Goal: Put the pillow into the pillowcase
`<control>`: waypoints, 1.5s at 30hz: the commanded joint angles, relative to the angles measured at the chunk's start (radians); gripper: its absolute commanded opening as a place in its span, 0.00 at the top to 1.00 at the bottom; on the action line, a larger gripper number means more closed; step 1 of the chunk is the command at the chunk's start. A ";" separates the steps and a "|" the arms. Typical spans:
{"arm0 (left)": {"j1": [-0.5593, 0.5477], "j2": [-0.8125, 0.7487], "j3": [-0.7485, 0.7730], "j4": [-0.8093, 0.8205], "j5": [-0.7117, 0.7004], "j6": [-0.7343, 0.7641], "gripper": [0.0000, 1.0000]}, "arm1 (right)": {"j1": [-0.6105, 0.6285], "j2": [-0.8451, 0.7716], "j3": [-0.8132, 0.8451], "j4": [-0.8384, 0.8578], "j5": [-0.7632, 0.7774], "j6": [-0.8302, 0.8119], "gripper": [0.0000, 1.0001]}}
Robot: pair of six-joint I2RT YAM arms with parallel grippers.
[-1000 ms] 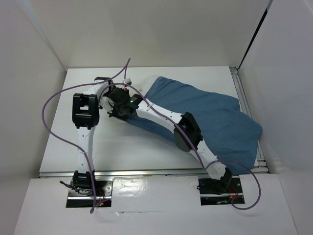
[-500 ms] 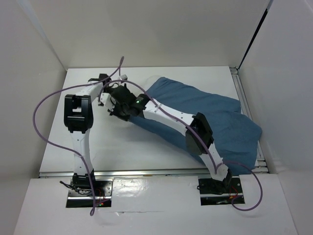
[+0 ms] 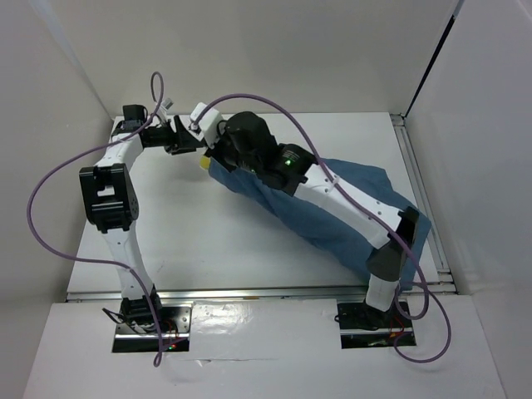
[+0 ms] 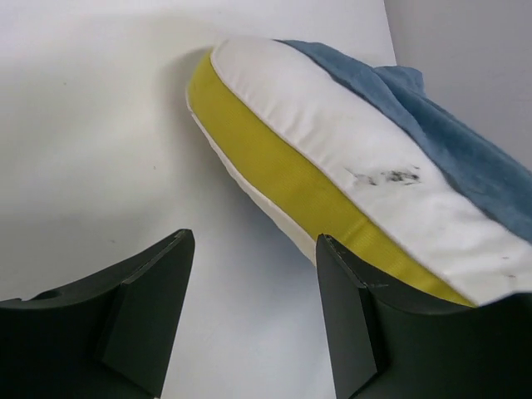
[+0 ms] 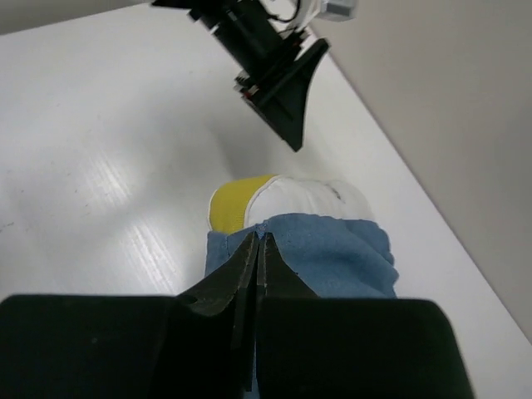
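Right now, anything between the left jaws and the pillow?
Nothing. In the left wrist view only bare table lies between the open jaws of the left gripper and the pillow.

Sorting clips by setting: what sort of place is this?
Likely a robot lab cell: bare white table, white panels around it, left arm and right arm bolted at its near edge.

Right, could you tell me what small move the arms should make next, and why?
Probably draw the pillowcase hem a little further over the pillow with the right jaws. They are shut on that hem, while the pillow's white and yellow end pokes out bare. The left jaws stand open close by, gripping nothing, so they could steady it.
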 commanded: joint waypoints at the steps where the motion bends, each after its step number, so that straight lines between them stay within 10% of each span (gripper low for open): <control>1: -0.015 -0.046 -0.004 0.077 -0.061 -0.038 0.27 | -0.014 -0.106 -0.001 0.132 0.151 -0.014 1.00; 18: -0.271 0.011 0.002 -0.048 0.044 0.048 0.31 | -0.141 -0.265 0.007 0.313 0.241 -0.237 1.00; 29: -0.296 0.069 -0.045 0.734 0.266 -0.680 0.26 | -0.141 -0.295 0.025 0.169 0.180 -0.168 1.00; 45: -0.283 0.168 -0.064 1.293 0.330 -1.173 0.19 | -0.141 -0.257 0.111 0.068 0.076 -0.090 1.00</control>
